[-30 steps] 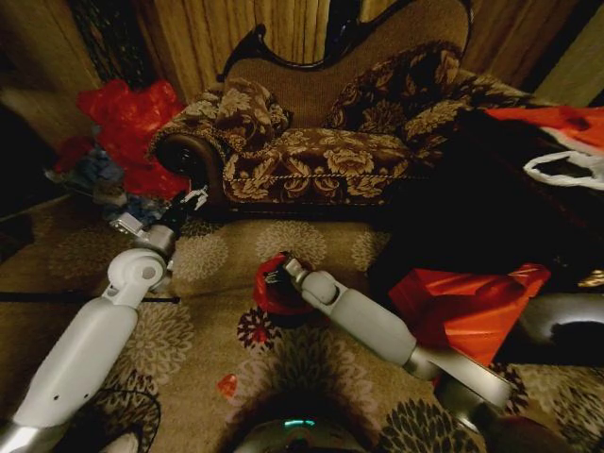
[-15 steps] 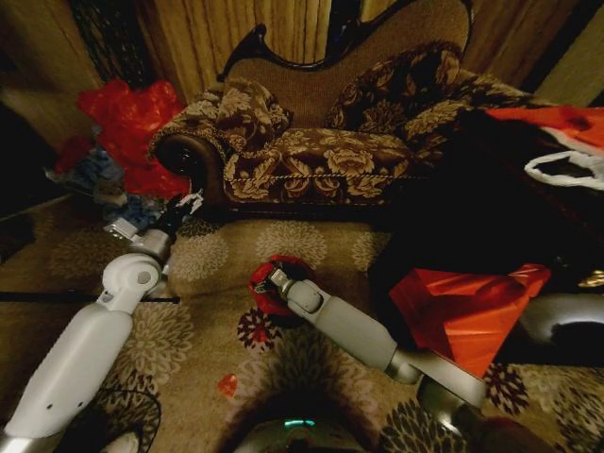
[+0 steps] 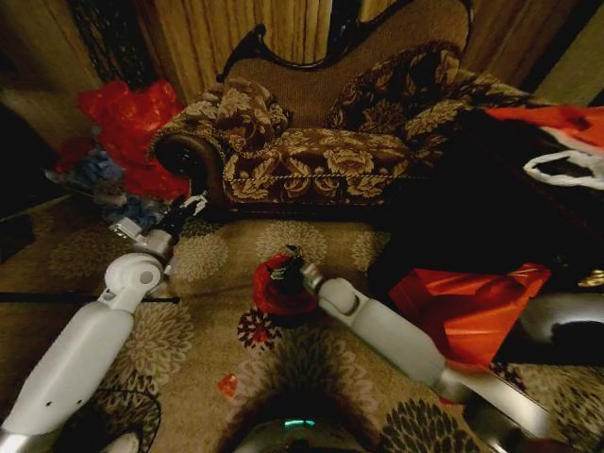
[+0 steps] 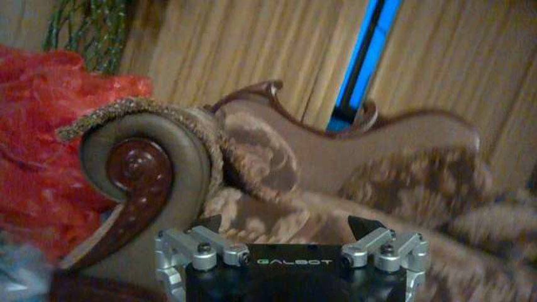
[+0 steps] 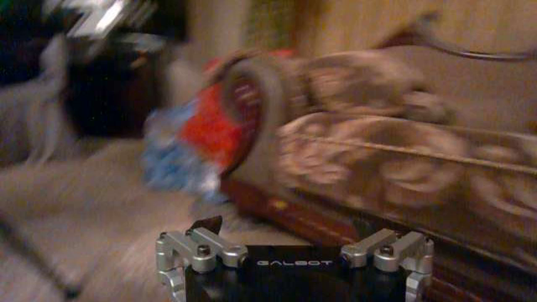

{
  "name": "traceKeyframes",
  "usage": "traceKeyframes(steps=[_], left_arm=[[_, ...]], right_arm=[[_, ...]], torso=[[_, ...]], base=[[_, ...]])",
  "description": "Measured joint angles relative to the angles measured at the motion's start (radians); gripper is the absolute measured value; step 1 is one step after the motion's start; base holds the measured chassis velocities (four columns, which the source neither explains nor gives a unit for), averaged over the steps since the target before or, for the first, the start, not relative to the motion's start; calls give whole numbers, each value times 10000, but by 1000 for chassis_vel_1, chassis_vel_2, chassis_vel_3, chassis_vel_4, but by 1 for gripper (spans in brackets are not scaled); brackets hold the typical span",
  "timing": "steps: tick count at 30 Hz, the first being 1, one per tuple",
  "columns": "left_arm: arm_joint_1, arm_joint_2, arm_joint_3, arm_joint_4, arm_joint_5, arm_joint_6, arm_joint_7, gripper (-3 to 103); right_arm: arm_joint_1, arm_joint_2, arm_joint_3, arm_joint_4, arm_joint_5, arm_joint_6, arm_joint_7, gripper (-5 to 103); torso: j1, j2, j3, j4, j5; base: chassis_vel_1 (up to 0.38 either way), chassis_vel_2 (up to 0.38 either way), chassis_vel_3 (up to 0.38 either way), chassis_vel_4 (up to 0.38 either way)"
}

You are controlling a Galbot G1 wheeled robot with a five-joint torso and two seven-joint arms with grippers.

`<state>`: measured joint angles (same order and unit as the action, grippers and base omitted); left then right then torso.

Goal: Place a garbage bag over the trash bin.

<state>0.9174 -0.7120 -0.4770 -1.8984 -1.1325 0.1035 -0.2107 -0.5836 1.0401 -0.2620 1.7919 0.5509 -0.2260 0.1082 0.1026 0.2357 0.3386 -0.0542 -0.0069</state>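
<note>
One garbage bag (image 3: 279,293), red and wrinkled, drapes over one trash bin (image 3: 294,316) on the patterned carpet (image 3: 198,330) before the sofa (image 3: 321,151). The right gripper (image 3: 289,262) sits at the bag's top; its jaws are wide open. The film likely needs an even downward pull around the rim. The left gripper (image 4: 283,228), spread wide and empty, idles by the sofa arm.

Pale grey tubular arms, silver-bracketed black "GALBOT" wrists.
</note>
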Motion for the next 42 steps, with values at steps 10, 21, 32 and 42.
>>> traceKeyframes(steps=[10, 21, 32, 42], left_arm=[[4069, -368, -1845, -1618, 1388, 288, 11, 100], [8781, -3437, -3782, -4020, 3362, -508, 1039, 100], [10189, -5477, -2690, -5854, 5099, -1346, 1839, 100], [10539, -5626, -2936, -6099, 5326, -1385, 2080, 100]], right_arm=[[-5426, -1012, 4597, 2867, 842, 1414, 215, 100], [-11499, 1040, 7902, 5210, -1355, 3629, -689, 100], [-13629, 3920, 8733, 6266, -2677, 4823, -41, 100], [-13565, 4402, 8824, 6822, -3104, 4353, 277, 100]], torso=[[-3, 1, -3, 0, 0], [-4, 2, -3, -2, -8], [-1, 2, -1, -2, -2], [0, 2, 0, 0, -5]], base=[[0, 0, 0, 0], [0, 0, 0, 0], [0, 0, 0, 0], [0, 0, 0, 0]])
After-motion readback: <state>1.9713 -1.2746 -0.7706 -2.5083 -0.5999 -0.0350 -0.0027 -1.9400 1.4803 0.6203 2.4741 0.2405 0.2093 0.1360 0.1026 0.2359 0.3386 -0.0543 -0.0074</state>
